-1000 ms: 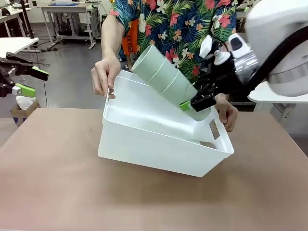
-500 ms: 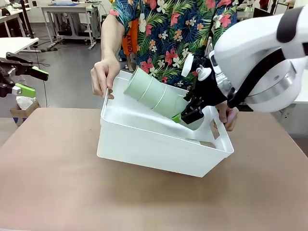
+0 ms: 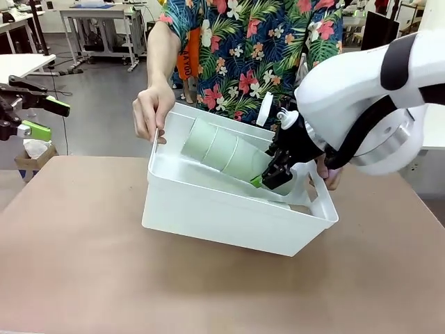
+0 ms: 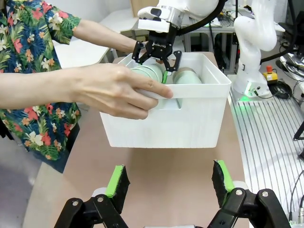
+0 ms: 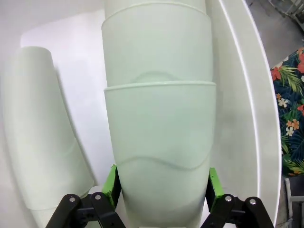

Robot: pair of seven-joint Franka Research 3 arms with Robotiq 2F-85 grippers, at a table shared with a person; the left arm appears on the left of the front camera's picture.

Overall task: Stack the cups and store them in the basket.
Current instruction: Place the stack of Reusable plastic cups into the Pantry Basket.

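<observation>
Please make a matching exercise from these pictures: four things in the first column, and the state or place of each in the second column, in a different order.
Things:
1. stack of green cups
2. basket
3. left gripper
4. right gripper

States:
a. open, holding nothing
b. tilted, held at both short ends by the person's hands
c. lying slanted inside the basket
d. shut on the narrow end of the stack

Pairs: 1-c, 2-b, 3-a, 4-d

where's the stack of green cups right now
In the front view the cup stack lies tilted inside the basket, near its back wall, clamped by the right gripper.
</observation>
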